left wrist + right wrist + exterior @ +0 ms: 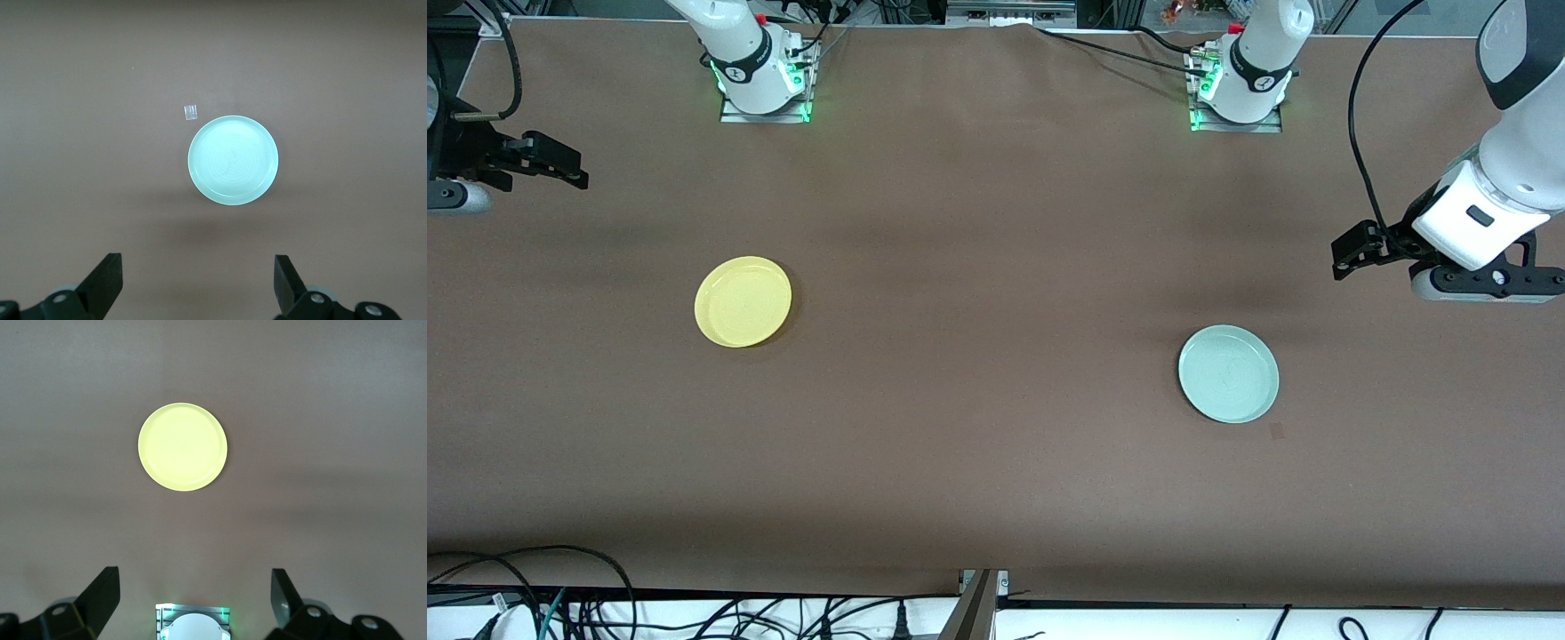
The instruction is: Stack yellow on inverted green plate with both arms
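nothing done yet: green plate [1228, 373] apparently rim-up on worktop [996, 444], unflipped; yellow [743, 301] well apart from it, toward right arm's end. left gripper [198, 283] and right gripper [193, 597] hang high, jaws wide, empty.

Both arms raised at the table's ends: left gripper [197, 283] and right gripper [193, 597] hang with fingers spread wide.

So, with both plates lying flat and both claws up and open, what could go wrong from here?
1. The green plate lies rim up, flat on the table; its low edge offers little to grip, so the left claw may slip while flipping it.
2. The yellow plate lies toward the right arm's end, apart from the green one; during a long carry in the right claw it may tilt or drop.
3. Both arms meeting over one plate could collide.
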`<state>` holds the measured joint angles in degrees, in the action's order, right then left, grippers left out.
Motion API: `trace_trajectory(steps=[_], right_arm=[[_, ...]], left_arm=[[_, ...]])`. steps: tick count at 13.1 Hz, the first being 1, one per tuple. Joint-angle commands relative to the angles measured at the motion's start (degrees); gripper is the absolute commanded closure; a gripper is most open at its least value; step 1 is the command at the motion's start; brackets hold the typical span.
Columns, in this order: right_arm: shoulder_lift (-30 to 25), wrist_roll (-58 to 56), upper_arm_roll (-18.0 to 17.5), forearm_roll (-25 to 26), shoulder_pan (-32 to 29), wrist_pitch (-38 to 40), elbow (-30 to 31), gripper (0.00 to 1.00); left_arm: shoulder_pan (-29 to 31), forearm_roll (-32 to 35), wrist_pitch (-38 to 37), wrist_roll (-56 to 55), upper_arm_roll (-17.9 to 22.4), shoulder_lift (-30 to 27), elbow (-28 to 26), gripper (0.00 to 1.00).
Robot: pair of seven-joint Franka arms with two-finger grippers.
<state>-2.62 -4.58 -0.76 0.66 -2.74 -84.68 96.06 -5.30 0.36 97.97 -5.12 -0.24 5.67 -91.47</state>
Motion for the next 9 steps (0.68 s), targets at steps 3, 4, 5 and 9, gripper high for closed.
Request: trace_trajectory(steps=[3, 4, 5, 9], right_arm=[[-0.11, -0.26, -0.29, 0.75, 0.02, 1.10, -0.87, 0.00], [-0.11, -0.26, -0.29, 0.75, 0.02, 1.10, -0.87, 0.00], [-0.11, -0.17, -0.29, 0.75, 0.02, 1.10, -0.87, 0.00], [-0.11, -0.17, -0.29, 0.75, 0.02, 1.10, -0.87, 0.00]], left_arm=[[-0.33, 1.40, -0.85, -0.24, -0.02, 0.39, 1.30, 0.00], [-0.33, 1.40, -1.29, -0.24, -0.02, 0.48, 1.30, 0.00], [-0.33, 1.40, -1.38, -0.24, -0.02, 0.48, 1.30, 0.00], [-0.33, 1.31, -1.38, -0.24, -0.02, 0.48, 1.30, 0.00]])
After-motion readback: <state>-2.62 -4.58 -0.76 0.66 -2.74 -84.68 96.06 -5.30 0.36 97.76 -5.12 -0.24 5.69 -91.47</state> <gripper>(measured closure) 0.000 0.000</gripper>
